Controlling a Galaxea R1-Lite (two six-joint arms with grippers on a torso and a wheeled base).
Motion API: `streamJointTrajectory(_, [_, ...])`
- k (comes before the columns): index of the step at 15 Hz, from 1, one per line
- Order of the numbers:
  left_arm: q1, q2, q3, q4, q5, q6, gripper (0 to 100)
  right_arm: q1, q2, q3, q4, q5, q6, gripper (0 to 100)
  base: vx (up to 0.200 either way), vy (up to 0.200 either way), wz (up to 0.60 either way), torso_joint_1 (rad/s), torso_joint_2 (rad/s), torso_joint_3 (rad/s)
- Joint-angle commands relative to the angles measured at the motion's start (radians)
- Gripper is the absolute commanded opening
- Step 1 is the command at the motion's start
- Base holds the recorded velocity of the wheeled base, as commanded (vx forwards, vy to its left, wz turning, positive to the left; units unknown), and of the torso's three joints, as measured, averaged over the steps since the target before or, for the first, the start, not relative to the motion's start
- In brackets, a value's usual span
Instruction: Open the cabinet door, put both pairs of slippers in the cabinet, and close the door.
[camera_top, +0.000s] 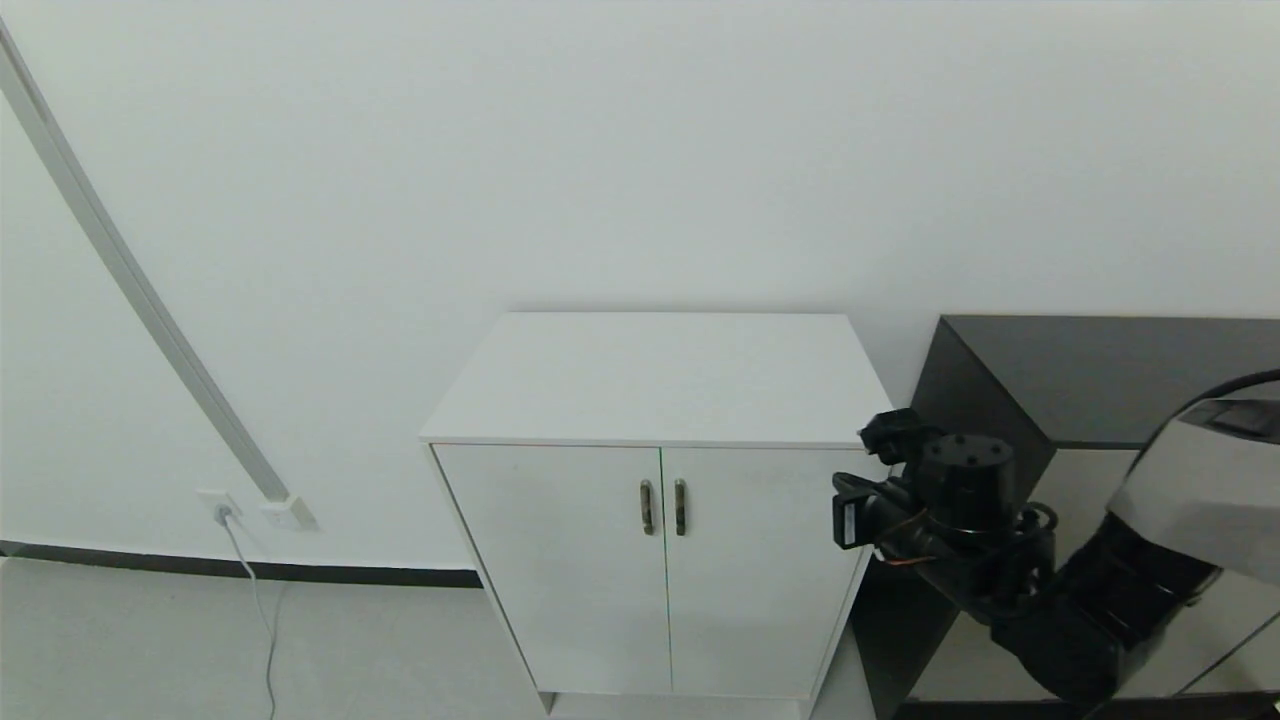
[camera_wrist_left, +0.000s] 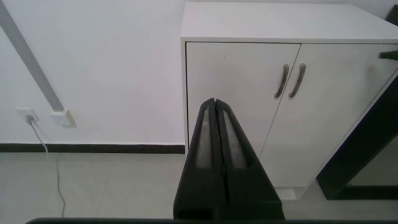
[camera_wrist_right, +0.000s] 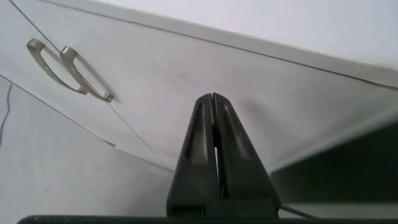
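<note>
Left fingers (camera_wrist_left: 205, 140) pressed together, empty; white cabinet (camera_wrist_left: 236, 81) ahead of them, apart, left door (camera_wrist_left: 230, 106) straight beyond tips. Right fingers (camera_wrist_right: 198, 140) also pressed together, empty, near right door (camera_wrist_right: 186, 74); pair of handles (camera_wrist_right: 68, 71) off to one side. Both doors shut. Wall socket (camera_wrist_left: 25, 114) well left of left fingers.

right gripper (camera_wrist_right: 213, 98) pinched closed — facing the cabinet door (camera_wrist_right: 199, 65), handles (camera_wrist_right: 68, 70) nearby.
</note>
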Motion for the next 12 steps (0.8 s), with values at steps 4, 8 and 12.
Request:
streamJointTrajectory(4, [0.001, 0.000, 0.000, 0.000, 0.001, -0.001, 0, -0.080, -0.360, 0.338, -0.035, -0.007, 0.001, 0, 0.000, 0.000, 0.00, 0.000, 0.00, 0.000])
streamJointTrajectory(8, [0.001, 0.000, 0.000, 0.000, 0.001, -0.001, 0, -0.126, -0.545, 0.461, -0.023, -0.006, -0.002, 0, 0.000, 0.000, 0.00, 0.000, 0.00, 0.000])
streamJointTrajectory(12, [0.001, 0.000, 0.000, 0.000, 0.001, -0.001, 0, -0.171, -0.696, 0.633, -0.023, -0.006, -0.007, 0, 0.000, 0.000, 0.00, 0.000, 0.00, 0.000])
